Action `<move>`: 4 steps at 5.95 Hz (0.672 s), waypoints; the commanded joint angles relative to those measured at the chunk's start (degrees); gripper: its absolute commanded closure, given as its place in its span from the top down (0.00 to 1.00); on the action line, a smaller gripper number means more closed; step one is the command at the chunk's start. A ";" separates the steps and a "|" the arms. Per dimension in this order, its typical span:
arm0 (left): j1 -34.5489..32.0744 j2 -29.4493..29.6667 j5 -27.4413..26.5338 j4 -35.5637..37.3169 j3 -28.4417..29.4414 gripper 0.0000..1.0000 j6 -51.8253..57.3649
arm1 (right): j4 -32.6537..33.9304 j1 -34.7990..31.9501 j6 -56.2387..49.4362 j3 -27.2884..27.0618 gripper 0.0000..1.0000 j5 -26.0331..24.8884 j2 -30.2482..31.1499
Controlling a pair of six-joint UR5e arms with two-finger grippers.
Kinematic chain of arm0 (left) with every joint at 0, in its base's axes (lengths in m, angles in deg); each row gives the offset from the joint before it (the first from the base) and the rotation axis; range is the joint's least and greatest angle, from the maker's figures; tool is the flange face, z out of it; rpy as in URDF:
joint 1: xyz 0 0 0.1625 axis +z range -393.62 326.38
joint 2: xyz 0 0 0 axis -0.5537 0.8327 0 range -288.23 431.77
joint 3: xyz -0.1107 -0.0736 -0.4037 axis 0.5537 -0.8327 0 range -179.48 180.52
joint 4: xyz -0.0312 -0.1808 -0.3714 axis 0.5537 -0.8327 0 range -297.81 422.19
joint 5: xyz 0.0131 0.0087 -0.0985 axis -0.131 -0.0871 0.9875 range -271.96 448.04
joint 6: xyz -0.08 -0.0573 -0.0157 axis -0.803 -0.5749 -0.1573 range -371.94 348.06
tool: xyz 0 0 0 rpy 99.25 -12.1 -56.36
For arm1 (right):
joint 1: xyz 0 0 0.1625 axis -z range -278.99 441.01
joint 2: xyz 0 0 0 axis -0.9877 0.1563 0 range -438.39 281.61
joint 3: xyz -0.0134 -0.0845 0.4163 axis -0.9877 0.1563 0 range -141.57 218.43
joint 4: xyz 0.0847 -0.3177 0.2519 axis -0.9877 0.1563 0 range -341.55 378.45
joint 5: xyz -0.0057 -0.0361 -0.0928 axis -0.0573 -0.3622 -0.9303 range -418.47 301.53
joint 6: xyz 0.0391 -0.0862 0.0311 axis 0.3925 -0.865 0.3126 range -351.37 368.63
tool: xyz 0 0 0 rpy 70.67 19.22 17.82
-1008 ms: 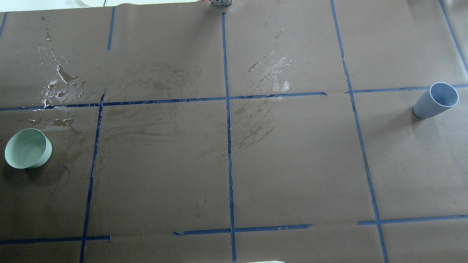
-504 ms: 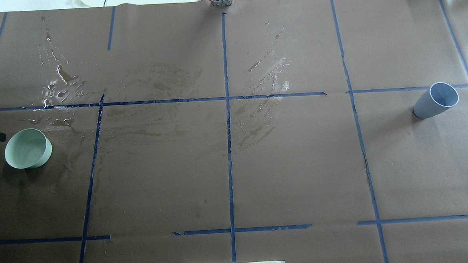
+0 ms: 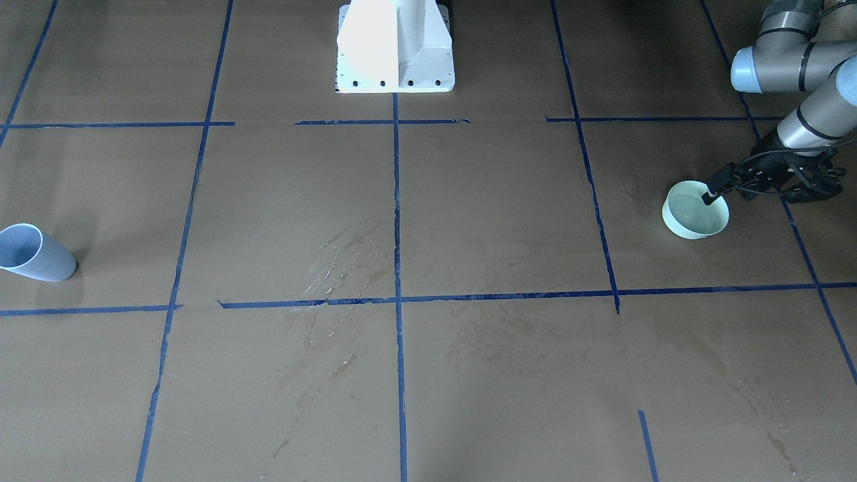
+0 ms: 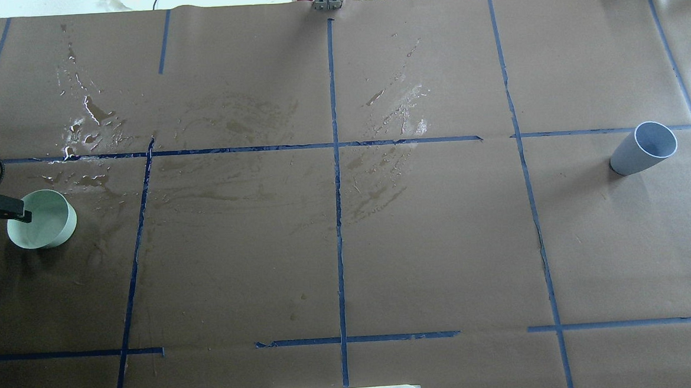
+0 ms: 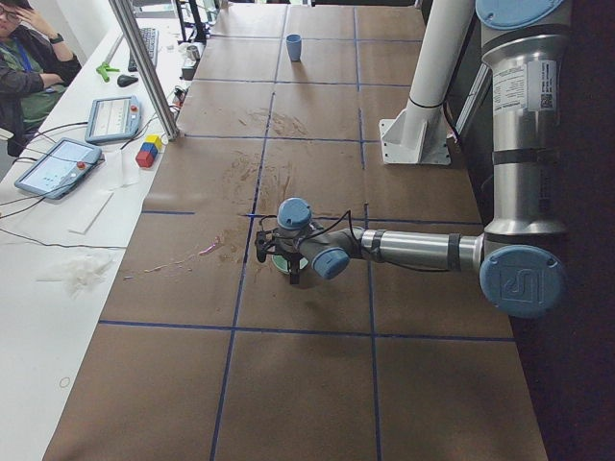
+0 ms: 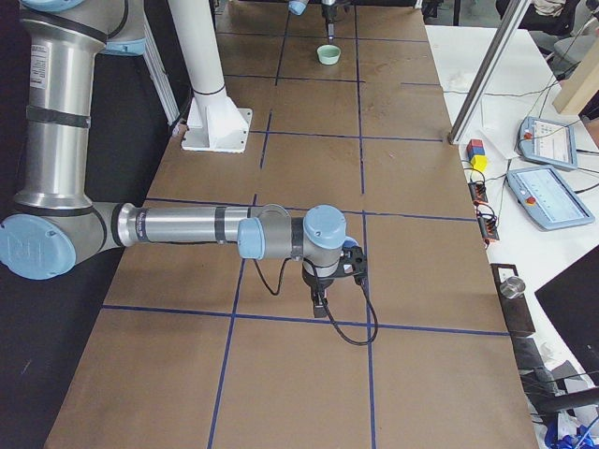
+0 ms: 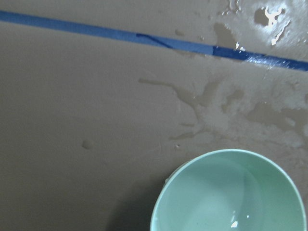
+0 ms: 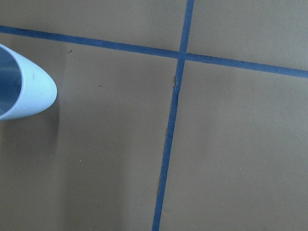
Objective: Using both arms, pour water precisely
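A pale green bowl [image 4: 42, 219] [image 3: 696, 211] stands at the table's left end, and clear water [image 7: 231, 207] glints inside it. My left gripper [image 3: 731, 193] hangs over the bowl's outer rim and looks open, with one fingertip [image 4: 22, 215] above the bowl's inside. A blue-grey cup [image 4: 644, 147] [image 3: 33, 253] stands alone at the right end, its rim just in the right wrist view [image 8: 19, 82]. My right gripper [image 6: 320, 301] hovers low over bare paper some way from the cup. It shows only in the exterior right view, where it is open.
Wet streaks and small puddles [image 4: 90, 121] [image 4: 403, 105] mark the brown paper beyond the bowl and near the centre line. The white pedestal [image 3: 395, 47] stands at the robot's edge. A metal post [image 5: 144, 67], coloured blocks [image 5: 149, 151], tablets and a seated person [image 5: 29, 48] line the far side.
My left gripper has come in from the overhead view's left edge and moved right and down until its fingertip is over the bowl. The bowl and cup have not moved.
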 commanded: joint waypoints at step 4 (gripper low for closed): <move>0.65 0.77 -0.19 -0.08 1.65 0.25 -1.65 | -0.02 0.00 -0.06 0.02 1.00 0.00 0.09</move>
